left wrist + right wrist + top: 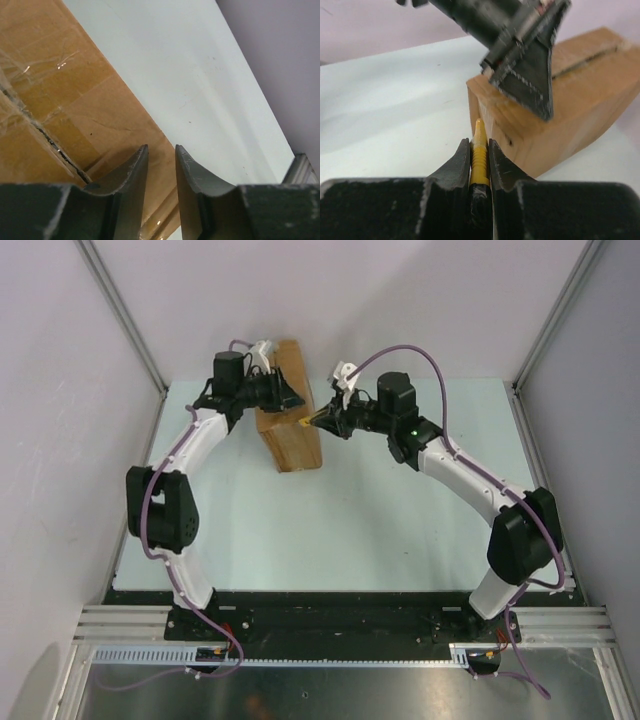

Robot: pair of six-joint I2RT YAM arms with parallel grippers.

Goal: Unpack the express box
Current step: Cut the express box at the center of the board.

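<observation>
While the right gripper (480,144) is clamped on a yellow utility knife (480,156), the tip points at the right side of the express box (295,440); contact can't be told. The box sits on the table (350,530), far centre, between both arms. The left gripper (161,149) is over the box top by the taped seam, fingers slightly apart, nothing between them.
</observation>
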